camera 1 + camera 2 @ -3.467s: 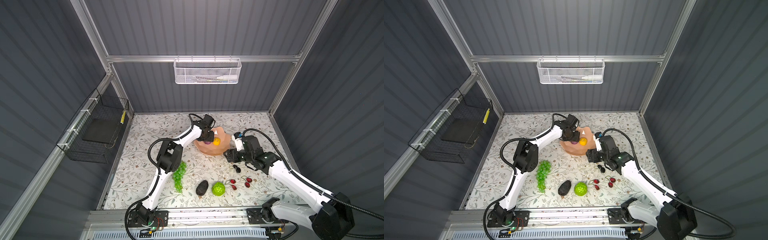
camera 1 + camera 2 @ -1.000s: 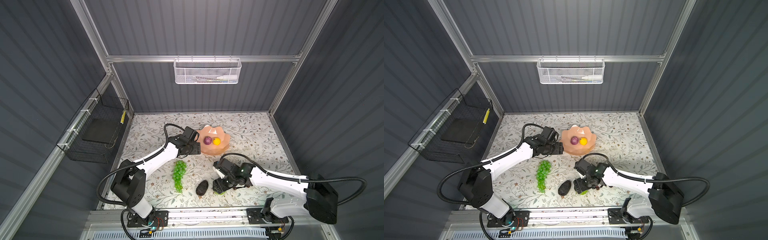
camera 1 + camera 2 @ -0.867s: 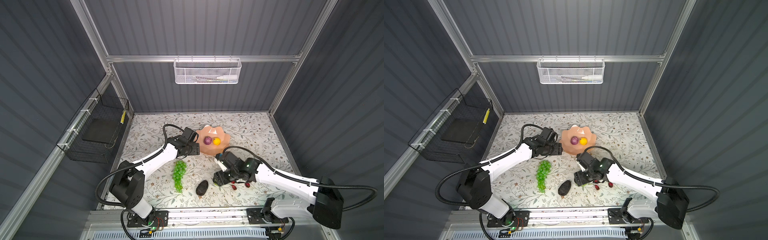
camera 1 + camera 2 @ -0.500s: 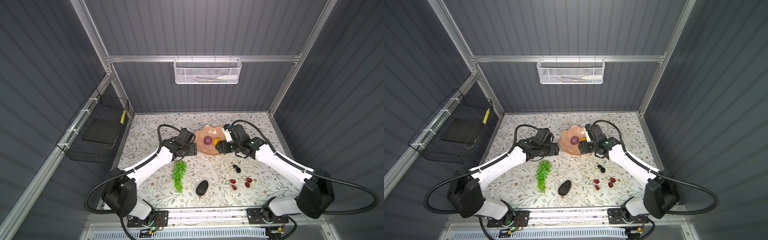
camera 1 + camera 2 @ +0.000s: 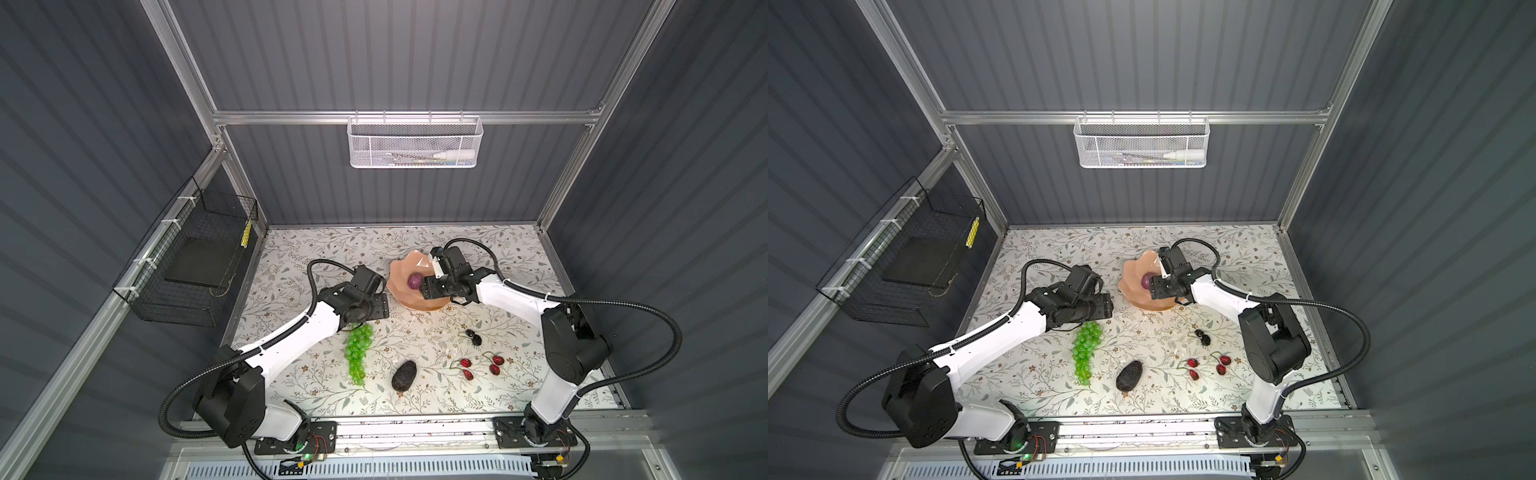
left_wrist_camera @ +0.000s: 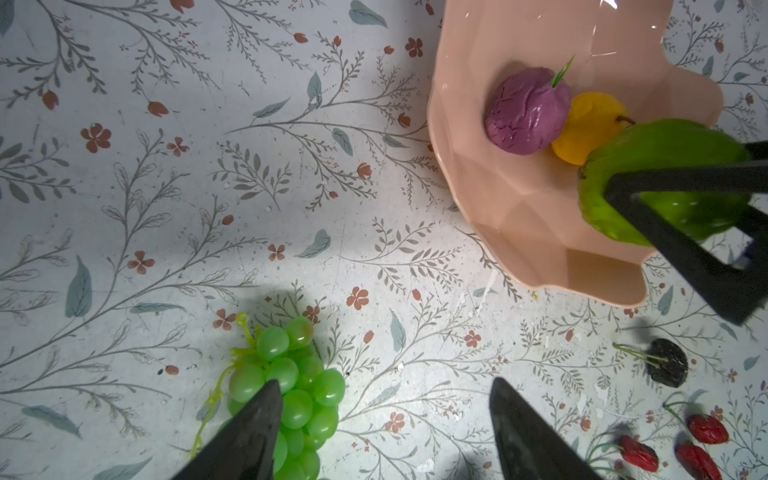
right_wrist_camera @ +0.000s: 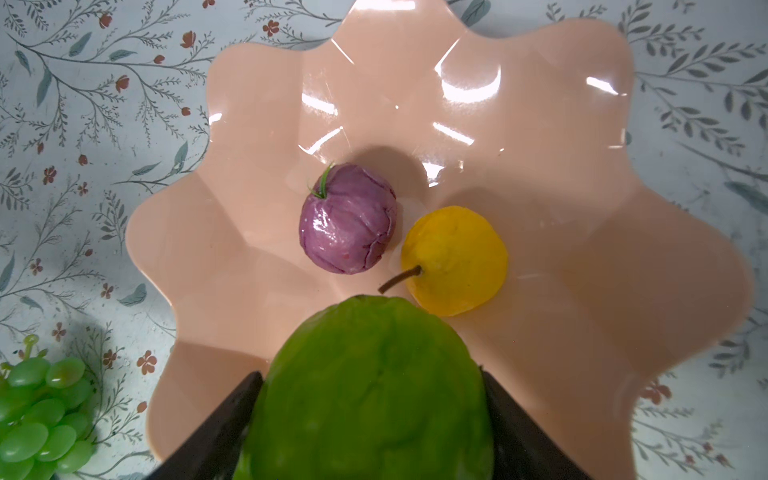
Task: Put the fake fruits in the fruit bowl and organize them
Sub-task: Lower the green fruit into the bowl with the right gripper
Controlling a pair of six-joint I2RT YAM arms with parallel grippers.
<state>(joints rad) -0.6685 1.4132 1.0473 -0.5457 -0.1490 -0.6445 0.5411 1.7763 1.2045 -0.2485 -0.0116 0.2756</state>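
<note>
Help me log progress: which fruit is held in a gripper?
The lime-green bumpy fruit, clamped in the right gripper over the fruit bowl. The purple fruit and yellow fruit lie inside it; the rest lie on the table.

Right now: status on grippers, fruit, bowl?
Right gripper shut on lime-green fruit, over bowl. Left gripper open, empty, near grape bunch. Purple fruit and yellow fruit in bowl; drop spot looks clear.

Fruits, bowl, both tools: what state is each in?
Peach-pink scalloped bowl: on floral table, two fruits inside.
Purple round fruit: in bowl.
Yellow pear-like fruit: in bowl.
Bumpy lime-green ball: gripped over bowl.
Green grape bunch: on table.
Dark bumpy avocado: on table.
Red cherries: on table.
Dark cherries: on table.
Left tool: open, empty.
Right tool: shut on ball.
</note>
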